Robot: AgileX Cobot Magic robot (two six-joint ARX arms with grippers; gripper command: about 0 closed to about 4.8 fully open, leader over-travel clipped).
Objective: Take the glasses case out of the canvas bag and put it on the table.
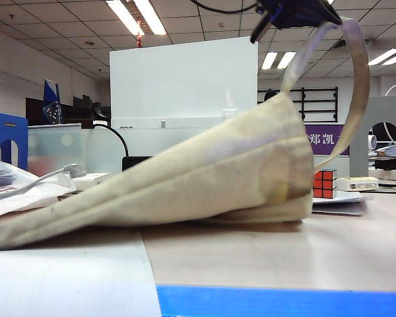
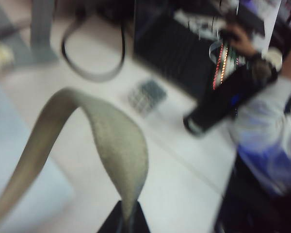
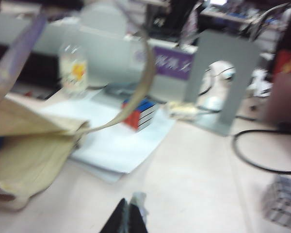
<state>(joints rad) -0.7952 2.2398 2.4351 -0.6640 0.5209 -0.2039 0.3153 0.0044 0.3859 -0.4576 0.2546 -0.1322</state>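
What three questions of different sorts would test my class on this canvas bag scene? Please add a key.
1. Multiple choice: what is clamped in the jaws of the left gripper?
A. the strap of the canvas bag
B. a pen
C. a cup
2. Short answer: what does the Rubik's cube stand on?
3. Fill in: the jaws of the right gripper, above the table, are ___.

Key:
1. A
2. The white paper sheets, beside the bag
3. shut, with nothing clearly between them
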